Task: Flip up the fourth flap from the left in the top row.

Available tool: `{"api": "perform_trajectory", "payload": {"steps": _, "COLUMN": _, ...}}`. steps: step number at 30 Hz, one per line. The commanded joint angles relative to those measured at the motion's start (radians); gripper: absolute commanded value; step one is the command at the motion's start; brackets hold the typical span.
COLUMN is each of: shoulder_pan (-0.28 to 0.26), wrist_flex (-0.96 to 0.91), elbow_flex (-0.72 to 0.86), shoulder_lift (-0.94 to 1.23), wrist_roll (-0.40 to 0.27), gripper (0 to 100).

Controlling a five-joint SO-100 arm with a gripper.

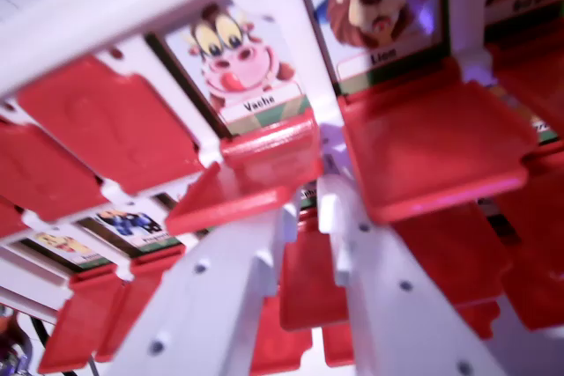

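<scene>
White hand (304,209) slightly spread, a narrow gap between its two fingers, nothing pinched. Fingertips sit just under the red flap (264,160) bearing the cow card (238,63), labelled "Vache". Lion card (374,6) stands raised at the wrist view's right.

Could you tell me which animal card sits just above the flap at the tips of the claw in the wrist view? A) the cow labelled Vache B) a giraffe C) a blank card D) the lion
A: the claw has its tips at the red flap directly below the cow card labelled Vache; the lion card sits further to the wrist view's right.
</scene>
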Motion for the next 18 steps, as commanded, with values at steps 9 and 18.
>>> {"api": "perform_trajectory", "payload": {"steps": 9, "shoulder_pan": -0.015, "wrist_flex": -0.095, "elbow_flex": -0.124, "shoulder_lift": 0.012, "wrist_roll": 0.054, "gripper": 2}}
{"api": "perform_trajectory", "payload": {"steps": 18, "shoulder_pan": -0.018, "wrist_flex": -0.104, "elbow_flex": -0.127, "shoulder_lift": 0.005, "wrist_roll": 0.091, "gripper": 2}}
